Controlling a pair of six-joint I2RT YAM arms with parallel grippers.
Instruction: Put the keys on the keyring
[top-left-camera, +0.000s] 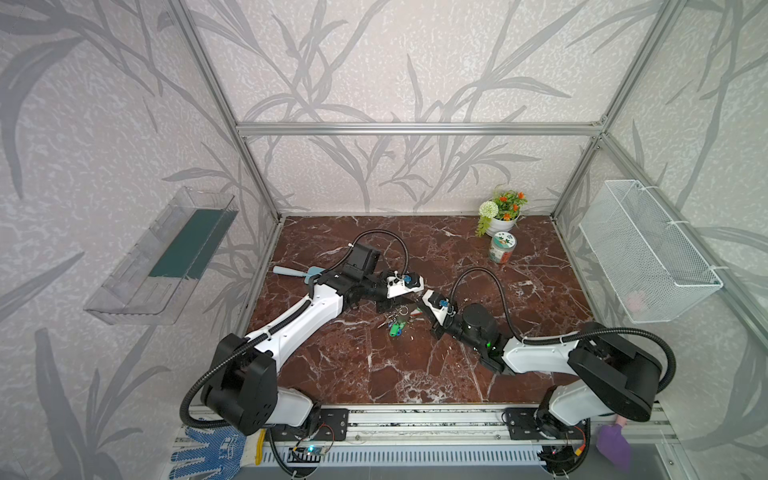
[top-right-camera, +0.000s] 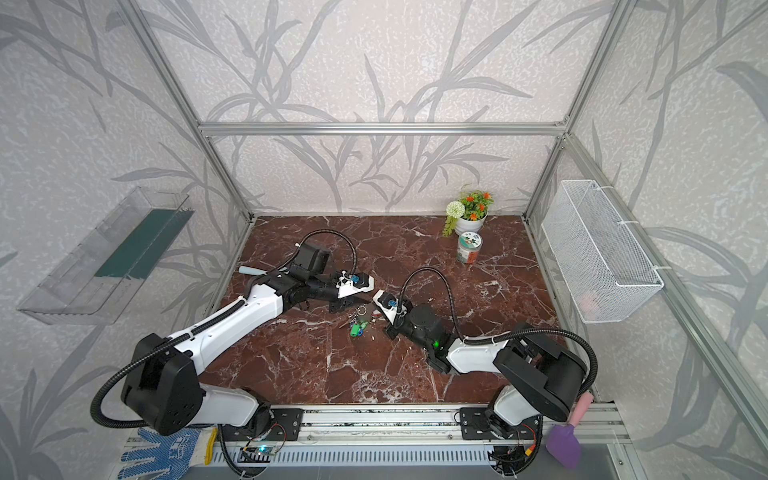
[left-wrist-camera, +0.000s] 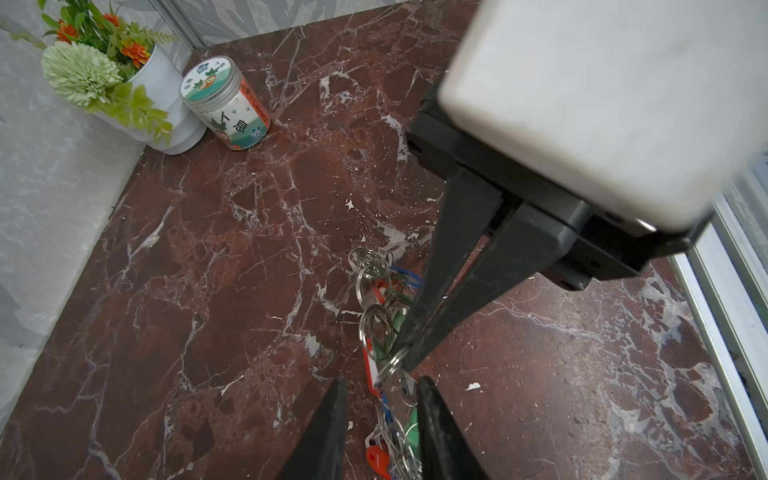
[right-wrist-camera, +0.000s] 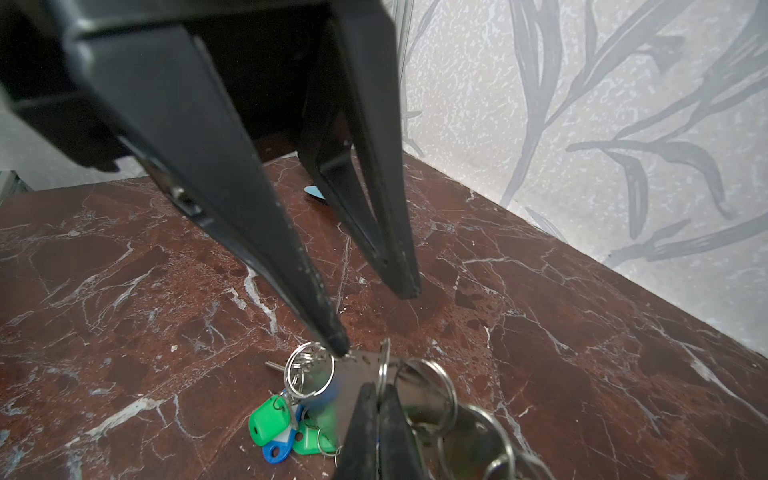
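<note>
Leaf-patterned grey walls (top-left-camera: 374, 62) box in a red-brown marble table (top-left-camera: 353, 374). There's an aluminium frame (top-left-camera: 415, 129) overhead, a clear shelf (top-left-camera: 158, 262) on the left wall, and a white mesh basket (top-left-camera: 648, 249) on the right.

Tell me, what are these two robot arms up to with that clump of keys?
Two robot arms meet over a bunch of tagged keys on the marble table. The right gripper is shut, pinching a metal ring of the bunch between its fingertips. The left gripper stands open close by, with one fingertip at a neighbouring ring and the other clear of the keys. The bunch's green tags lie on the table.
</note>
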